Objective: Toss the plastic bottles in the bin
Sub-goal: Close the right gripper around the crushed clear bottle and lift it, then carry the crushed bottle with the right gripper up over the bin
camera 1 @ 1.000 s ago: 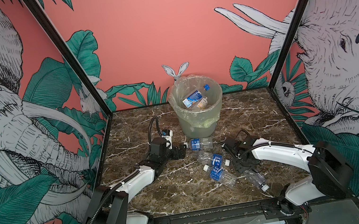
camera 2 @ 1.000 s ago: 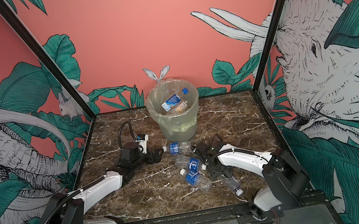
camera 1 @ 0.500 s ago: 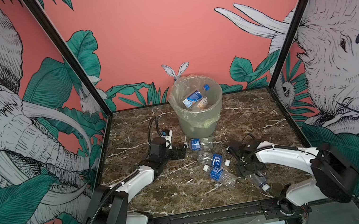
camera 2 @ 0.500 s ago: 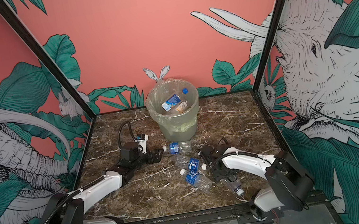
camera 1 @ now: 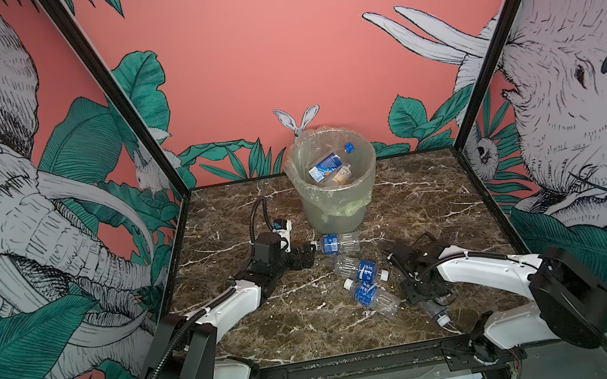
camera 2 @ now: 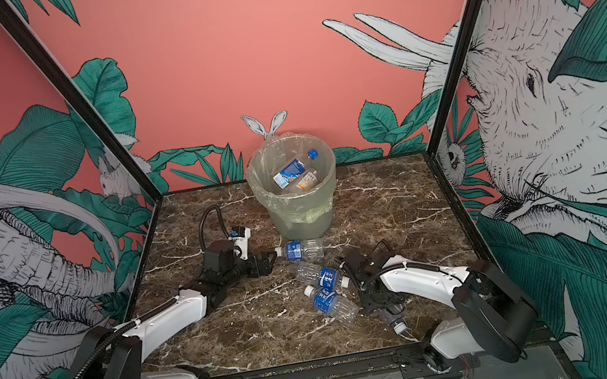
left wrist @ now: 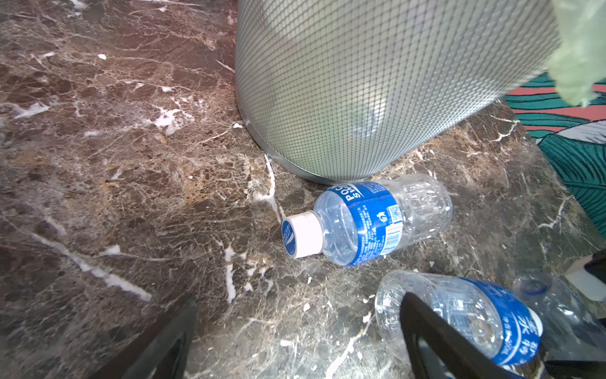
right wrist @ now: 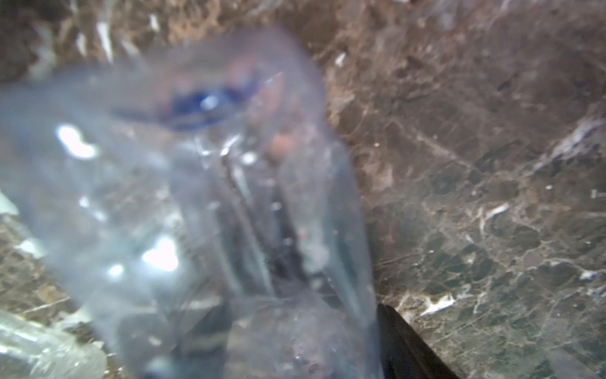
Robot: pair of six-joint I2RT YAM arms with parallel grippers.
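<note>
The bin (camera 1: 336, 193) (camera 2: 298, 204) stands at the back middle with two plastic bottles (camera 1: 326, 163) inside. A blue-labelled bottle (camera 1: 335, 245) (left wrist: 370, 223) lies at its foot. My left gripper (camera 1: 311, 254) (left wrist: 298, 300) is open, its tips just short of that bottle's white cap. Two more blue-labelled bottles (camera 1: 358, 269) (camera 1: 373, 298) lie mid-table. My right gripper (camera 1: 424, 296) (right wrist: 292, 311) points down over a clear bottle (camera 1: 437, 310) (right wrist: 196, 197) near the front right. It is shut on the bottle's body, which still lies on the table.
The marble table (camera 1: 276, 330) is boxed in by black frame posts and printed walls on three sides. The left arm's cable (camera 1: 260, 215) loops up beside the bin. A black rail (camera 1: 345, 364) runs along the front edge.
The right gripper has moved toward the front edge, come down over the clear bottle and narrowed its jaws around it. The left arm and the other bottles have not moved.
</note>
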